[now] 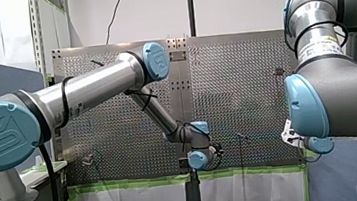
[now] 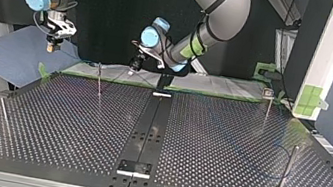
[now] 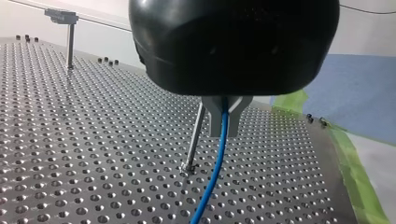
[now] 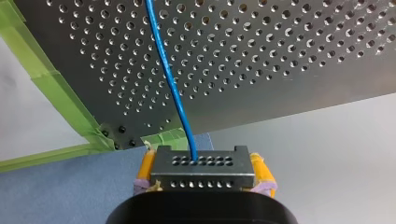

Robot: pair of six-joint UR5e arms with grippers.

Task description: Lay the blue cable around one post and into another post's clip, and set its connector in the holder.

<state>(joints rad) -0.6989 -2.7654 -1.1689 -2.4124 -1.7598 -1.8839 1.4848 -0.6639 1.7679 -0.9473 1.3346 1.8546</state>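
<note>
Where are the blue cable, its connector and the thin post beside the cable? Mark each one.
blue cable (image 3: pixel 216 163), left wrist view, on its free-hanging stretch.
connector (image 4: pixel 201 170), right wrist view, on its dark perforated face.
post (image 3: pixel 196 135), left wrist view, on the middle of its thin shaft.

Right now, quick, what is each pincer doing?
Left pincer: shut on the blue cable.
Right pincer: shut on the connector.

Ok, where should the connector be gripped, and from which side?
Likely best to grip the connector by its two short ends, from behind, opposite the face the blue cable exits. My right claw holds it so, yellow pads on each end, cable free.
</note>
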